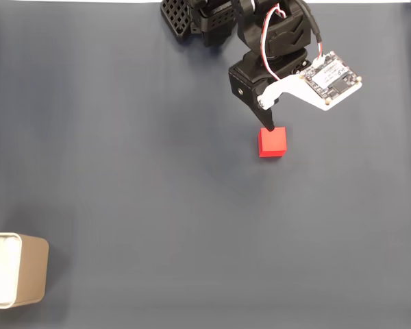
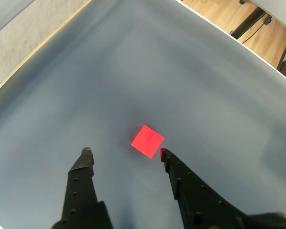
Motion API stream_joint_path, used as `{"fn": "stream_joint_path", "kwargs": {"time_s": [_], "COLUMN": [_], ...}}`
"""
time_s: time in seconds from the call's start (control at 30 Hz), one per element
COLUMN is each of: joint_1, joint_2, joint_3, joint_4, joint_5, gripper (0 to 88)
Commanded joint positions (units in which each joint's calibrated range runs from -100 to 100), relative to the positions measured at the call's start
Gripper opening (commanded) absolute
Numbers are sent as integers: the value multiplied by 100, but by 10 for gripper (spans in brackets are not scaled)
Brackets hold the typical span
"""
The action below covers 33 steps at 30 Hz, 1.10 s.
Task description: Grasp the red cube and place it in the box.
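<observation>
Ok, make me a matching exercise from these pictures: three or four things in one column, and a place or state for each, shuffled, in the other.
Things:
1. small bright red cube
2. tan box with rounded corners and white interior
3. black two-finger claw
4. white circuit board

Places or states:
A. at the lower left edge of the fixed view
B. open, fingers spread
C. on the grey table, just ahead of the fingertips
D. mounted on the arm, upper right of the cube in the fixed view

Pairs: 1-C, 2-A, 3-B, 4-D

One red cube (image 1: 272,142), one box (image 1: 29,270), apparently.
</observation>
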<state>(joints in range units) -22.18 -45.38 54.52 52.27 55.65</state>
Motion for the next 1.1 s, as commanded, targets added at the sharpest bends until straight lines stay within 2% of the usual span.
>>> {"fn": "stream_joint_path", "kwargs": {"time_s": [0.0, 1.07], "joint_1": [95, 66], "joint_2": [-3, -46], "joint_3": [59, 926], "joint_4": [-243, -1055], "joint_5": [-127, -664], "gripper": [334, 344]}}
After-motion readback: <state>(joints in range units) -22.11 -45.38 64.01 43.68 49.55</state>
